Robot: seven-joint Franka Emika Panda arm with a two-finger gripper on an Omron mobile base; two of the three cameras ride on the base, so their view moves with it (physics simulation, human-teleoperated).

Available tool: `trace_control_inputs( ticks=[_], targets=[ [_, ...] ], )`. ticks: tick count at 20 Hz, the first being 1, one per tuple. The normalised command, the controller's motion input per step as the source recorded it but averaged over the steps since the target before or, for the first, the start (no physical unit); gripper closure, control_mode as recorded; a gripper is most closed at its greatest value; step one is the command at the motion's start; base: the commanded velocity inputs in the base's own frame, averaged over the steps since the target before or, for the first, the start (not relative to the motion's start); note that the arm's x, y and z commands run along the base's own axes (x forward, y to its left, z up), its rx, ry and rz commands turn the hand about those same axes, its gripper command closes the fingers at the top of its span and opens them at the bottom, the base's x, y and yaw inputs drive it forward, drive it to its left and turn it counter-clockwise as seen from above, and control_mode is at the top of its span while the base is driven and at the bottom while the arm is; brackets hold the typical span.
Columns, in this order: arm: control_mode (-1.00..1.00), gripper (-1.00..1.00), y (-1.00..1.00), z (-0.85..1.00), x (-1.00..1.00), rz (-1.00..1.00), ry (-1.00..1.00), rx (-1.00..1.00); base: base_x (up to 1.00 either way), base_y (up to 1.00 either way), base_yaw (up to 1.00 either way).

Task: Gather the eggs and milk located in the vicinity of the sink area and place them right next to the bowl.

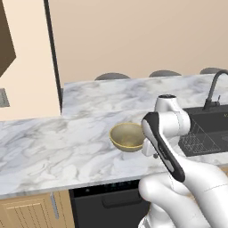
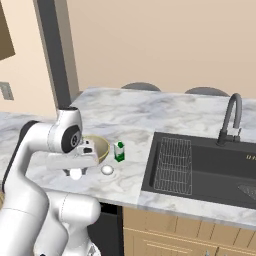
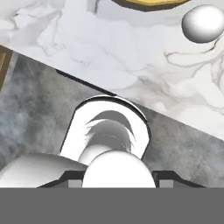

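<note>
Gripper (image 2: 76, 173) is clamped on an egg (image 3: 119, 169), holding it up in front of the marble counter (image 1: 53, 147), not yet past the front edge. Looks like the drop-off step for this egg: next move should be to carry it over the counter and lower it just beside the bowl, then let the fingers part. It's round, so it may roll if released high.

Count: two eggs, the held one and a second egg (image 2: 107, 170) already resting on the counter near the bowl at roughly 5 o'clock in the right base view. One milk carton (image 2: 119, 151), green and white, upright at about 3 o'clock of the bowl. One bowl. One sink (image 2: 200, 167), well to the right, with nothing of the task near it now.
</note>
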Motion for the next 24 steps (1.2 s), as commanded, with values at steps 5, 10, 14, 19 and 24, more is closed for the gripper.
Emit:
trace_control_inputs(
  ticks=[5,10,14,19,24],
  targets=[
    [-1.0,1.0,-0.51,-0.08,0.05,0.0,-0.03,0.08,0.0,0.0,0.0],
    [-1.0,1.0,-0.49,-0.32,0.33,0.01,-0.08,0.04,0.0,0.0,0.0],
    [-1.0,1.0,-0.21,-0.45,0.36,0.03,-0.2,0.04,0.0,0.0,0.0],
    [-1.0,1.0,-0.02,-0.17,0.12,0.02,-0.33,0.07,0.0,0.0,0.0],
    [-1.0,1.0,0.03,-0.04,0.01,0.0,-0.16,0.04,0.0,0.0,0.0]
  ],
)
